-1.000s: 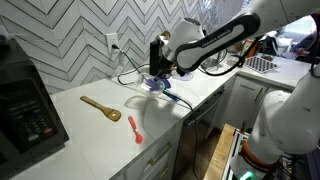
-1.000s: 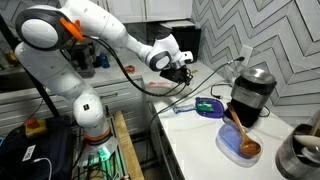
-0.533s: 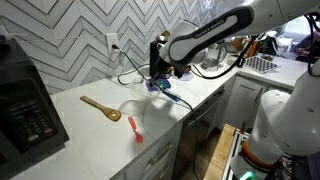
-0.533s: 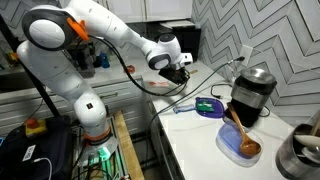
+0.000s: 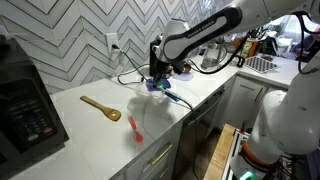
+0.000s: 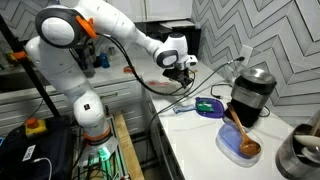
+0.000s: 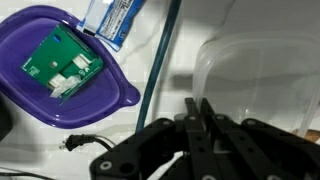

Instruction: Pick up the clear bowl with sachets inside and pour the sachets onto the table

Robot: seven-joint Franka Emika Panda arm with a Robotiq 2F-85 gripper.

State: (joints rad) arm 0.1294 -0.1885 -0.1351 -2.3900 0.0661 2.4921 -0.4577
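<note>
In the wrist view the clear bowl (image 7: 255,80) fills the right side, its pale wall seen from close up. My gripper (image 7: 197,110) has its two black fingers almost together, pinching the bowl's near rim. I cannot make out the sachets through the bowl. In both exterior views the gripper (image 5: 163,72) (image 6: 181,73) hangs low over the white table (image 5: 90,130) near the back wall; the bowl itself is faint but can be picked out there.
A purple-blue dish (image 7: 60,70) holding a green card lies just beside the bowl, with a blue cable between them. A wooden spoon (image 5: 100,107) and a red spoon (image 5: 135,128) lie on the table. A black appliance (image 5: 25,100), a coffee machine (image 6: 250,92) and a blue-lidded container (image 6: 240,148) stand nearby.
The arm's elbow and wrist have swung toward the back wall, while the gripper has stayed low at about the same spot on the table.
</note>
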